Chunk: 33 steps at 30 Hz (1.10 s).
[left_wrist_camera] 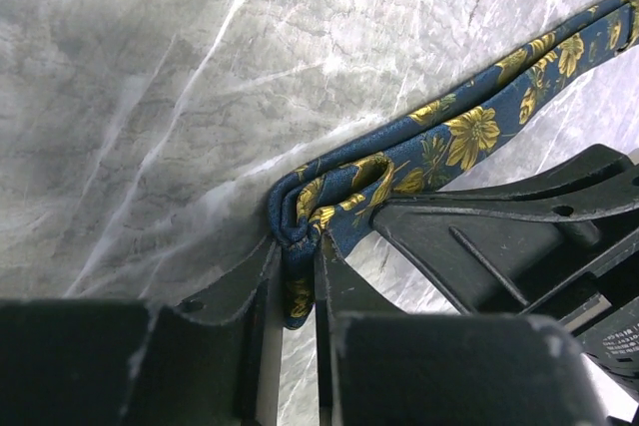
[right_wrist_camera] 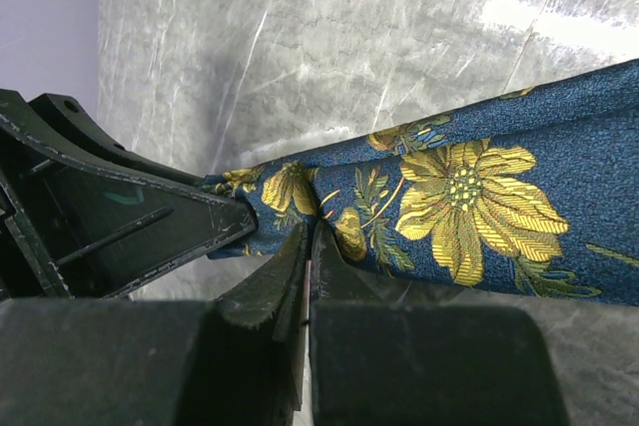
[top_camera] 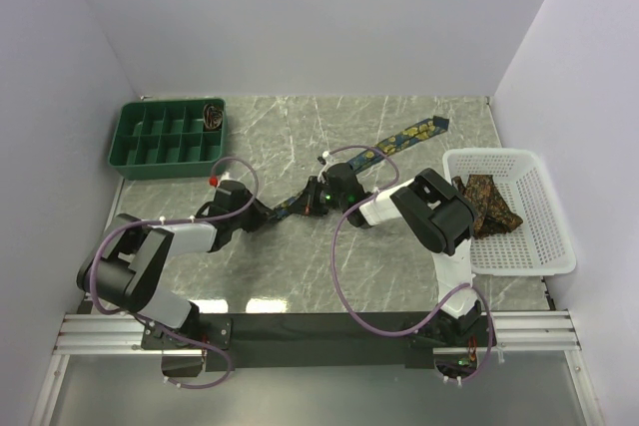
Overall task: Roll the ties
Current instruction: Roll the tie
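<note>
A navy tie (top_camera: 414,134) with yellow flowers lies slantwise across the marble table, its wide end toward the back right. Its narrow end is folded over on itself (left_wrist_camera: 329,197). My left gripper (left_wrist_camera: 297,256) is shut on this fold, with fabric pinched between the jaws. Right beside it, my right gripper (right_wrist_camera: 310,236) is shut on the tie's near edge, where the cloth (right_wrist_camera: 469,197) puckers at the fingertips. In the top view the two grippers, left (top_camera: 277,213) and right (top_camera: 318,197), meet near the table's middle. Brown patterned ties (top_camera: 487,203) lie in the basket.
A white mesh basket (top_camera: 539,236) stands at the right edge. A green compartment tray (top_camera: 135,142) sits at the back left, with a rolled tie (top_camera: 213,117) in its far right compartment. Walls close in the table on three sides.
</note>
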Tool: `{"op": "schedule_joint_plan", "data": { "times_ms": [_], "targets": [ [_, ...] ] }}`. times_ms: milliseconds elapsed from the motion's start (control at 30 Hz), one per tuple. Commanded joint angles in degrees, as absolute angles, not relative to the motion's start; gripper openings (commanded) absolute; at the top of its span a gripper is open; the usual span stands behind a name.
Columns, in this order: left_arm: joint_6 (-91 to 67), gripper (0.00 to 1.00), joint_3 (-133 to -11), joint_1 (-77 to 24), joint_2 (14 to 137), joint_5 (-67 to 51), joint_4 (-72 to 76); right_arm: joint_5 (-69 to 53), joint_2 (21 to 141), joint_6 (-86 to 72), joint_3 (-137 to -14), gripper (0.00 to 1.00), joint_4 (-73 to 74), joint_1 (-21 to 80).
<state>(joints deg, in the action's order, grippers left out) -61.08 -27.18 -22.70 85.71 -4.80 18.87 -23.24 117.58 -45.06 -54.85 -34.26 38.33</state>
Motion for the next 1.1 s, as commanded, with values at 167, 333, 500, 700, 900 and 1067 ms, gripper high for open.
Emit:
{"op": "schedule_joint_plan", "data": {
  "times_ms": [167, 333, 500, 700, 900, 1067],
  "targets": [
    [-58.8, 0.01, -33.82, -22.94, 82.89, -1.77, 0.23, -19.6, 116.9, -39.74, -54.84, 0.01, -26.2, 37.97],
    [-58.62, 0.01, -38.49, -23.64, 81.83, 1.48, -11.59, -18.28, 112.78, -35.52, -54.67, 0.18, -23.83, 39.11],
    [-59.15, 0.01, -42.01, -24.26, 81.39, 3.51, -18.62, -16.18, 109.34, -31.99, -54.06, 0.31, -23.38, 40.34],
    [-57.92, 0.01, -45.52, -24.78, 81.74, 5.36, -25.74, -17.22, 107.4, -30.41, -54.49, 0.31, -24.25, 41.75],
    [-57.13, 0.01, -47.37, -25.14, 81.3, 6.59, -31.02, -19.51, 108.63, -30.67, -56.68, 0.31, -26.98, 45.17],
    [-56.95, 0.01, -48.08, -25.22, 80.33, 7.29, -33.49, -20.74, 111.18, -33.22, -59.41, 0.3, -29.09, 47.19]
  ]
}}
